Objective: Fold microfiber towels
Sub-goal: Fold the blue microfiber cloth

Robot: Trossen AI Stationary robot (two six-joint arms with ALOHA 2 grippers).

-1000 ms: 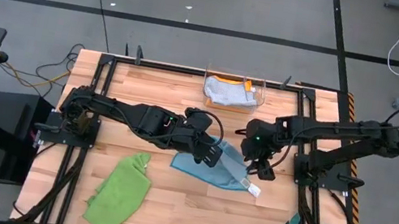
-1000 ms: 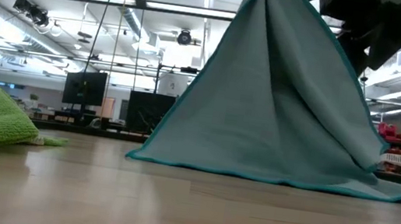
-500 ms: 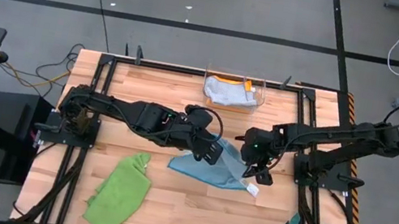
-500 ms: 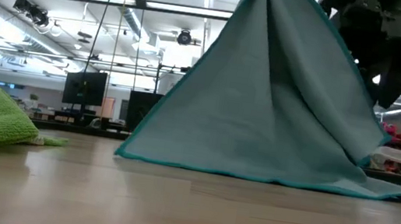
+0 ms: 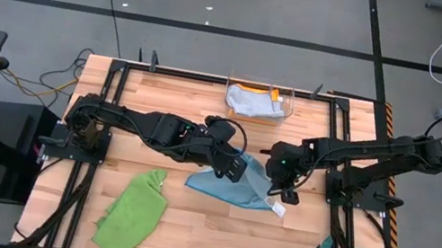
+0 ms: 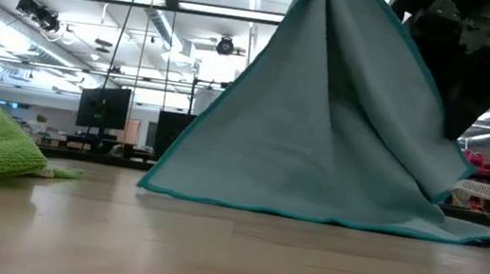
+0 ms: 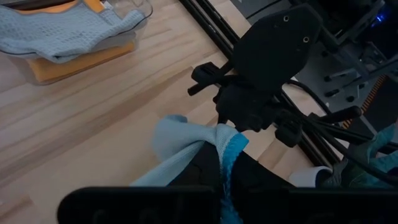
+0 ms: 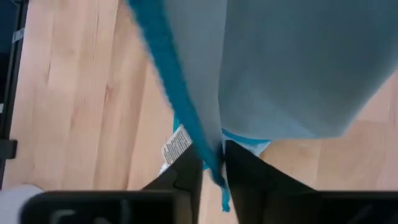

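Risk: soft light-blue microfiber towel [image 5: 233, 184], centre of high view, hung tented from left gripper [image 5: 231, 168], jaws clenched on raised fold. Right gripper [image 8: 212, 163] at dark-teal hem near white label [image 8: 176, 145], jaws narrowed around hem, clamp not certain. Thin edge could slip out; uneven pull would skew fold across wooden worktop [image 5: 184, 227].

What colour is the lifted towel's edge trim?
Brighter teal-blue trim on the light blue towel; right wrist view.

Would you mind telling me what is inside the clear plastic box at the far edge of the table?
In the clear box a grey towel lies on top of an orange-yellow towel, of which only edges show. Anything beneath them is covered.
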